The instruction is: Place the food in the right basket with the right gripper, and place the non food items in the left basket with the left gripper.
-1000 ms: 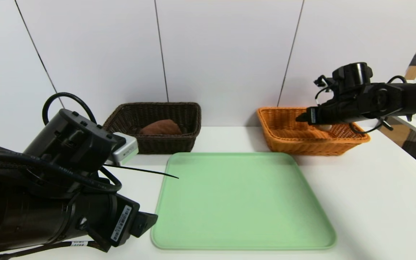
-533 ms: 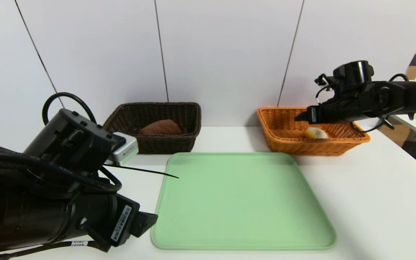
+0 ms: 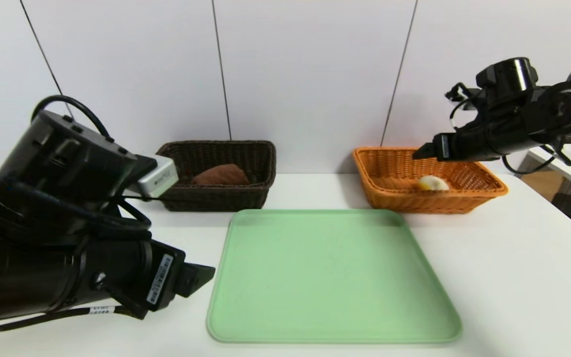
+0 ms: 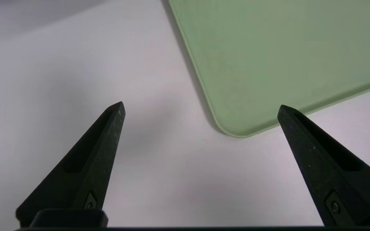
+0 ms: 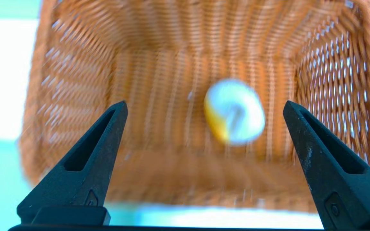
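food (image 3: 433,183) lies inside right basket (image 3: 389,196).

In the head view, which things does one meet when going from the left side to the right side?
left gripper → dark brown basket with the brown towel inside → green tray → orange basket with the bun inside → right gripper.

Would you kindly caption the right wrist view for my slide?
Open right pincer above the orange-tan wicker basket, bun lying inside.

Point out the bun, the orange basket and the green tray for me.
bun (image 3: 433,183), head view, its pale top.
orange basket (image 3: 362,171), head view, left wall.
green tray (image 3: 335,277), head view, bare middle.
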You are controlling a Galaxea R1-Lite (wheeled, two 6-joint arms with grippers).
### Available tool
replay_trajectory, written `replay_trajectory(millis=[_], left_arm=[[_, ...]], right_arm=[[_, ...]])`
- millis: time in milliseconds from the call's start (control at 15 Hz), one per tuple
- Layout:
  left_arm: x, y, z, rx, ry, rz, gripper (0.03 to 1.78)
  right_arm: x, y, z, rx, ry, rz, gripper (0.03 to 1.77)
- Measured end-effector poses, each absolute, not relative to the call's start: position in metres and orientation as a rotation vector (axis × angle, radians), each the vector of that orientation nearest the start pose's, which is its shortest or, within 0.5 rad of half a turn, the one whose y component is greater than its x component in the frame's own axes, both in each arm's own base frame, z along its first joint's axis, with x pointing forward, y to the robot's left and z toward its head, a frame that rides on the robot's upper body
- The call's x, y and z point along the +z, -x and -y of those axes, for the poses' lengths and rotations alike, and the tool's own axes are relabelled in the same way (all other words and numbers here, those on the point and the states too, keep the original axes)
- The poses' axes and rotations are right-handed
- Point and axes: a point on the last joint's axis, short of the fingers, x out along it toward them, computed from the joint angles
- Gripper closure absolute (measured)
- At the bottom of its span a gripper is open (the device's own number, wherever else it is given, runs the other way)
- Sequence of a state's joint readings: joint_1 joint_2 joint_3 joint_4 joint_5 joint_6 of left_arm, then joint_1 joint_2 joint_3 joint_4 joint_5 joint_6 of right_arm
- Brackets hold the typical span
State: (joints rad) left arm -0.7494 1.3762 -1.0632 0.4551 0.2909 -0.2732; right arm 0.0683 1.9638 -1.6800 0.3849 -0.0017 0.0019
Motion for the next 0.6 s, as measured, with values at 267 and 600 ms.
replay_trajectory(millis=[267,600], left_arm=[[0.269,-0.156,0.125,-0.171,-0.122,-0.576,0.12],[0.289,-0.145,0.1,-0.105,-0.073,-0.52,0.12]], right_arm=[[0.276,-0.33,-0.029,0.082,0.023,-0.682,0.11],[0.309,-0.242,-0.027,0.106,0.031,-0.675,0.11]])
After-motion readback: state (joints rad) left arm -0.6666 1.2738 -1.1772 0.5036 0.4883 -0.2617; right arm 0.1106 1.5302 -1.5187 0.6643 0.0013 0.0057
